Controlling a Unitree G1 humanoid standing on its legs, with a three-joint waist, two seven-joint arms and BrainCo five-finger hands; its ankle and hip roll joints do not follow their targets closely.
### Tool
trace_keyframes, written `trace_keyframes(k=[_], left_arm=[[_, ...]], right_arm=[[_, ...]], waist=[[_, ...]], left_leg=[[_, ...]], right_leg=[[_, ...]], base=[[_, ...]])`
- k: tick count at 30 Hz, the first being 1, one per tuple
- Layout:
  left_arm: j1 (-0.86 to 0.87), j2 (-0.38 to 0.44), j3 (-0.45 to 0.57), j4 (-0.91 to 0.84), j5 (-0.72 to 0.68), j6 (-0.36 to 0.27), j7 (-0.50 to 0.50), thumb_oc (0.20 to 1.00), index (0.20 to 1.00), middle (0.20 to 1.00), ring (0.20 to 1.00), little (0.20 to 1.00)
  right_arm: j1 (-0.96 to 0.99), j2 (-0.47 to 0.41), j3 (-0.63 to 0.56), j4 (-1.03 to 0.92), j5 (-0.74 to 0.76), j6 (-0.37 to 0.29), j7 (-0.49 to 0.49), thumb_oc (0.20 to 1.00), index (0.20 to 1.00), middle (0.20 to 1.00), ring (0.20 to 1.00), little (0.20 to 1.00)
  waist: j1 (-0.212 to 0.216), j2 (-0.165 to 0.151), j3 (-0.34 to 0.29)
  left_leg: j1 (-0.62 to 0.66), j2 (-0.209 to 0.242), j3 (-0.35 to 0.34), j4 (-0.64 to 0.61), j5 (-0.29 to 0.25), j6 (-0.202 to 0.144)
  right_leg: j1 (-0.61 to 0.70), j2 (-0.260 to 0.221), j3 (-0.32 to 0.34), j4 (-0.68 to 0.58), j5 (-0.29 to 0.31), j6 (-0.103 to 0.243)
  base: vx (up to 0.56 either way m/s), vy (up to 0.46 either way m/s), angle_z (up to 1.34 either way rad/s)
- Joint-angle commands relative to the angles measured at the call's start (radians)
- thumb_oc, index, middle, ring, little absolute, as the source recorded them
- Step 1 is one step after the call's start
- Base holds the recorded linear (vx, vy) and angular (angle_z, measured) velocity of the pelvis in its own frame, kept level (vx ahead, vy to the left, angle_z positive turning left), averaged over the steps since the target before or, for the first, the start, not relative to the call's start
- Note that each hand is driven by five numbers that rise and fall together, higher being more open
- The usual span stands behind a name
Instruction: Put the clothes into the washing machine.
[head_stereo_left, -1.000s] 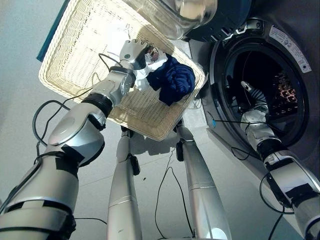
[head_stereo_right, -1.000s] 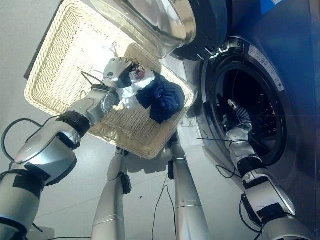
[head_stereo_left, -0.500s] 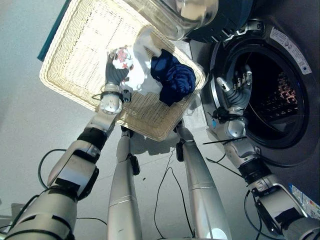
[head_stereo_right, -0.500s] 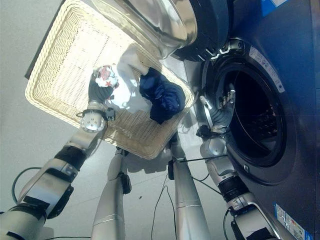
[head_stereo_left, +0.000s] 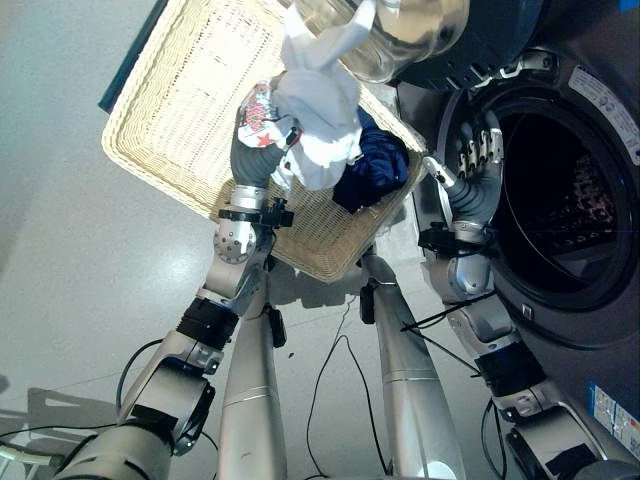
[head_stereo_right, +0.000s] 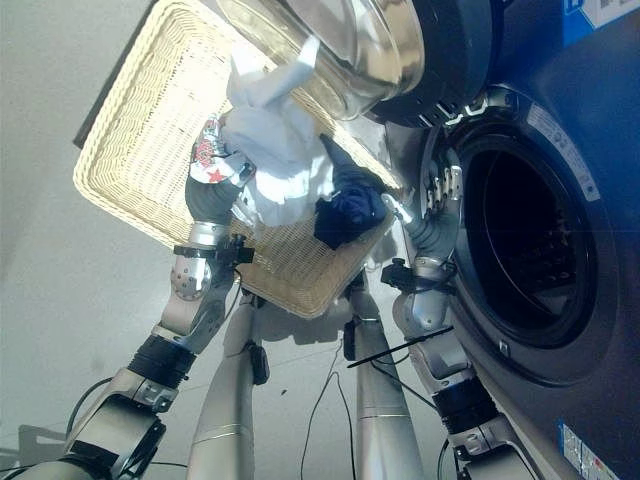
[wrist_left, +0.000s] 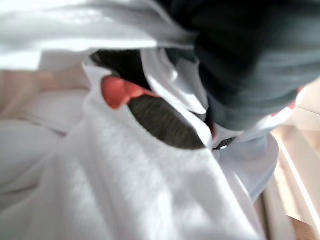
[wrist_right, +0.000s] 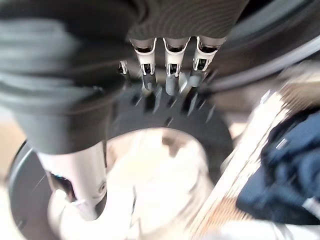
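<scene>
Left eye view puts the left hand (head_stereo_left: 262, 150) nearest, fingers bunched in a soft white garment (head_stereo_left: 318, 125) lifted over the woven wicker basket (head_stereo_left: 180, 130), where a crumpled navy garment (head_stereo_left: 378, 172) remains. Transfer seems underway; next, the right hand (head_stereo_left: 475, 170), now moving, fingers straight, takes the garment over the basket.

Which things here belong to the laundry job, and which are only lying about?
Belong to the job:
white garment, held in the left hand
dark blue garment
wicker basket
washing machine
right hand, open

Lying about:
nothing I can see
</scene>
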Motion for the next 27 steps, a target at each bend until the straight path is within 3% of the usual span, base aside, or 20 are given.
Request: trace_keyframes(k=[1,8,10,17,24,25,27], left_arm=[[-0.009,-0.012,0.025,-0.122,-0.024,-0.025,-0.112,0.200,0.200,0.200,0.200,0.200],[-0.001,-0.017,0.019,-0.193,-0.027,0.010,-0.158,0.200,0.200,0.200,0.200,0.200],[0.002,-0.014,0.013,-0.241,-0.039,0.048,-0.201,0.200,0.200,0.200,0.200,0.200],[0.003,0.000,-0.008,-0.299,-0.038,0.092,-0.214,0.200,0.200,0.200,0.200,0.200],[0.002,0.002,-0.009,-0.301,-0.037,0.093,-0.213,0.200,0.200,0.200,0.200,0.200],[-0.003,0.009,-0.026,-0.315,-0.052,0.085,-0.235,0.200,0.200,0.200,0.200,0.200],[-0.003,0.007,-0.028,-0.322,-0.049,0.088,-0.236,0.200,0.200,0.200,0.200,0.200]], right_arm=[[0.017,-0.011,-0.016,-0.121,-0.038,-0.008,0.094,1.000,1.000,1.000,1.000,1.000],[-0.017,-0.028,0.018,-0.160,-0.068,0.037,0.159,1.000,1.000,1.000,1.000,1.000],[-0.046,-0.048,0.040,-0.166,-0.030,0.060,0.205,1.000,1.000,1.000,1.000,1.000],[-0.078,-0.064,0.087,-0.190,0.106,0.091,0.338,1.000,1.000,1.000,1.000,1.000],[-0.081,-0.064,0.090,-0.191,0.109,0.092,0.345,1.000,1.000,1.000,1.000,1.000],[-0.115,-0.081,0.140,-0.205,0.176,0.154,0.409,1.000,1.000,1.000,1.000,1.000],[-0.119,-0.080,0.155,-0.205,0.190,0.175,0.437,1.000,1.000,1.000,1.000,1.000]], waist=[[-0.005,0.020,-0.023],[0.004,0.026,-0.023],[0.013,0.031,-0.023],[0.025,0.029,-0.023],[0.025,0.029,-0.023],[0.031,0.028,-0.023],[0.033,0.027,-0.023]], left_leg=[[-0.009,-0.055,0.015,0.092,-0.105,-0.005],[-0.010,-0.056,0.013,0.091,-0.099,-0.005],[-0.013,-0.057,0.011,0.094,-0.096,-0.004],[-0.016,-0.059,0.006,0.096,-0.091,-0.005],[-0.017,-0.059,0.006,0.097,-0.091,-0.005],[-0.023,-0.057,0.004,0.098,-0.085,-0.007],[-0.022,-0.057,0.003,0.097,-0.085,-0.008]], right_leg=[[0.095,0.044,-0.044,-0.229,0.163,0.082],[0.096,0.041,-0.049,-0.228,0.164,0.082],[0.093,0.038,-0.054,-0.225,0.165,0.081],[0.095,0.035,-0.063,-0.227,0.167,0.081],[0.094,0.035,-0.064,-0.227,0.167,0.081],[0.088,0.036,-0.068,-0.223,0.167,0.079],[0.091,0.035,-0.069,-0.225,0.167,0.078]], base=[[0.00,-0.014,0.03],[0.00,-0.001,0.01],[0.00,0.000,0.00],[0.00,-0.011,0.01],[0.00,-0.005,0.02],[0.00,-0.025,0.06],[0.00,-0.017,0.03]])
